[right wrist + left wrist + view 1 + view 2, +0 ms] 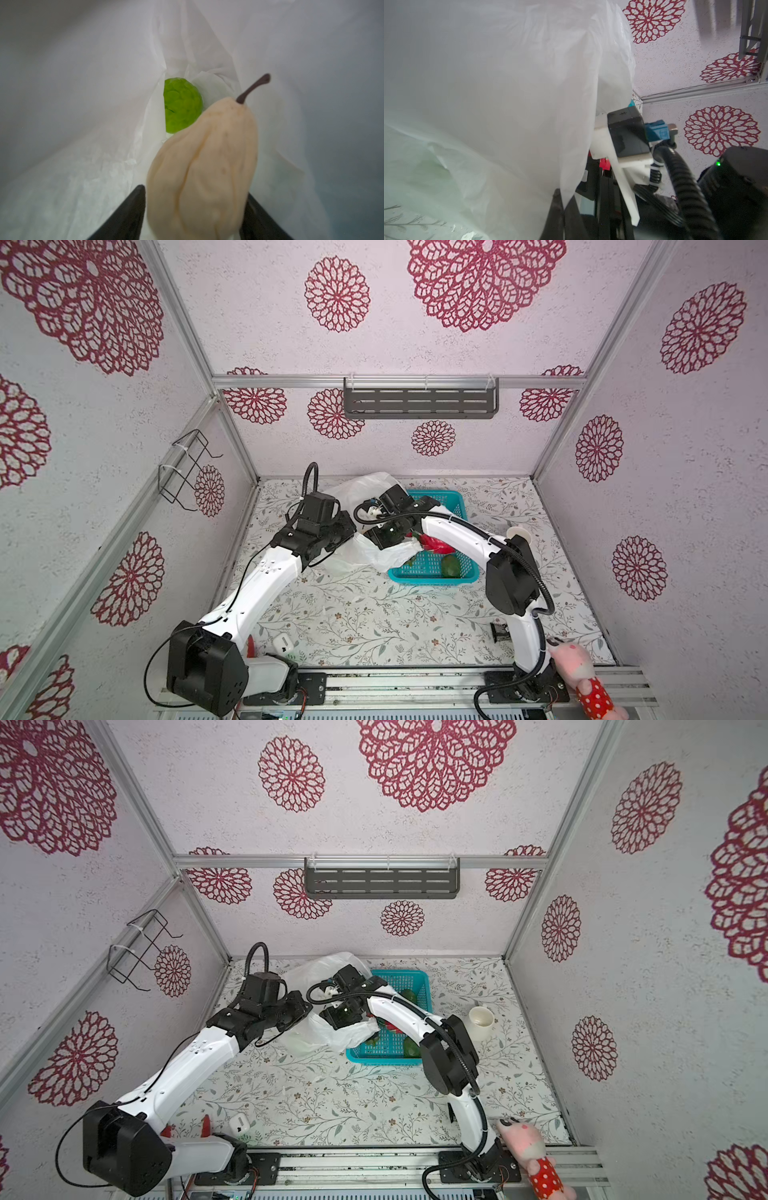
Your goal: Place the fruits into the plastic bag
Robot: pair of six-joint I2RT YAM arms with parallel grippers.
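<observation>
The plastic bag [365, 489] [320, 969] lies left of the teal basket, its mouth draped over the basket's near-left corner. My left gripper [353, 531] [309, 1009] [563, 205] is shut on the bag's edge and holds the film [488, 104] up. My right gripper [376, 541] [332, 1021] [195, 191] reaches inside the bag [83, 104]. It is open, its fingers flanking a pale pear [203, 166] with a thin gap on one side. A small green ball [182, 108] lies deeper in. A red dragon fruit [434, 545] [388, 1027] and a green oval [451, 566] [411, 1048] rest in the basket.
The teal basket [432, 578] [386, 1061] sits mid-table under my right arm. A cream cup [519, 533] [481, 1019] stands to its right. A pink plush toy [582, 676] [532, 1152] lies at the front right, a white case [283, 643] [239, 1123] at the front left.
</observation>
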